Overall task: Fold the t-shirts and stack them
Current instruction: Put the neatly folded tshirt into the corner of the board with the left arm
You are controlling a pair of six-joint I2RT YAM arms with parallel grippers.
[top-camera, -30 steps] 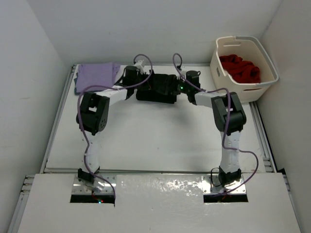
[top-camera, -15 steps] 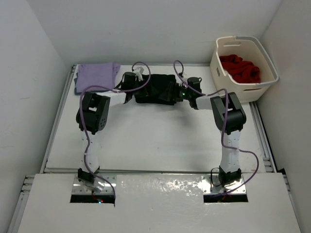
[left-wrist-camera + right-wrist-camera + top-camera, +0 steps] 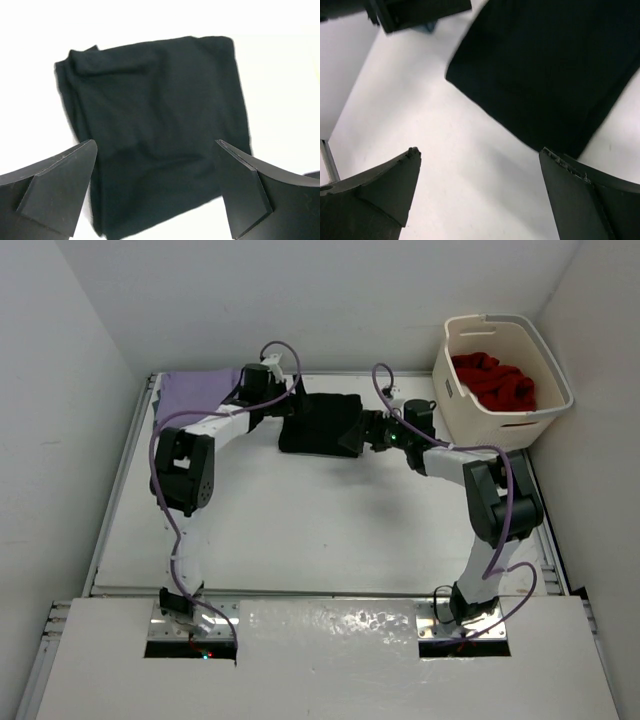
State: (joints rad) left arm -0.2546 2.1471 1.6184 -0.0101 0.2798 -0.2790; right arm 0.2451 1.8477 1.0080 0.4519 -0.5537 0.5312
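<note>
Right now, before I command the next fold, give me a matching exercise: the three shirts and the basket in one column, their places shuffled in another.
Things
1. black t-shirt
2. lavender t-shirt
3. red t-shirt
4. laundry basket

Places
A. far left corner of the table
B. far right corner
C. bunched up inside the basket
D. far middle, folded flat

Pairs: 1-D, 2-A, 3-C, 4-B

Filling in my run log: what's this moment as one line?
left gripper open, over black shirt | right gripper open, at its right edge | purple shirt folded, far-left corner | red shirt in basket
</note>
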